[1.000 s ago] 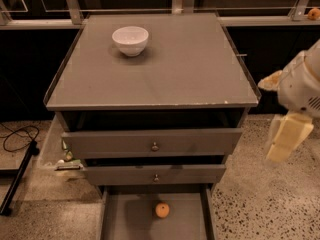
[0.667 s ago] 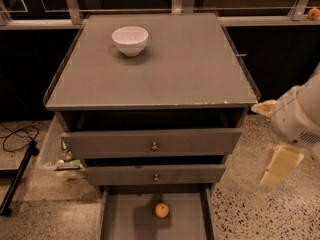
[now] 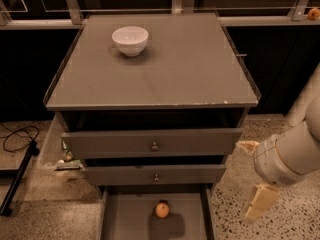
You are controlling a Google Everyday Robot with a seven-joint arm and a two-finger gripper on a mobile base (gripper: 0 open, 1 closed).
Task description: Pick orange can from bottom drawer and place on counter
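The orange can (image 3: 161, 210), a small round orange ball, lies on the floor of the open bottom drawer (image 3: 129, 220), near its back middle. The counter (image 3: 170, 71) is the flat grey top of the cabinet. My gripper (image 3: 253, 175) hangs off the cabinet's right side, level with the two upper drawers. It is above and to the right of the orange can and apart from it. Its pale fingers (image 3: 261, 202) stand wide apart and hold nothing.
A white bowl (image 3: 130, 39) stands on the counter at the back left. The two upper drawers (image 3: 152, 144) are pulled out a little, overhanging the bottom drawer's back. A black cable (image 3: 17, 136) lies on the floor at left. A small orange thing (image 3: 313, 13) sits on the far right ledge.
My gripper has moved down and a little left along the cabinet's right side, from counter height to the level of the drawers. The orange can has not moved.
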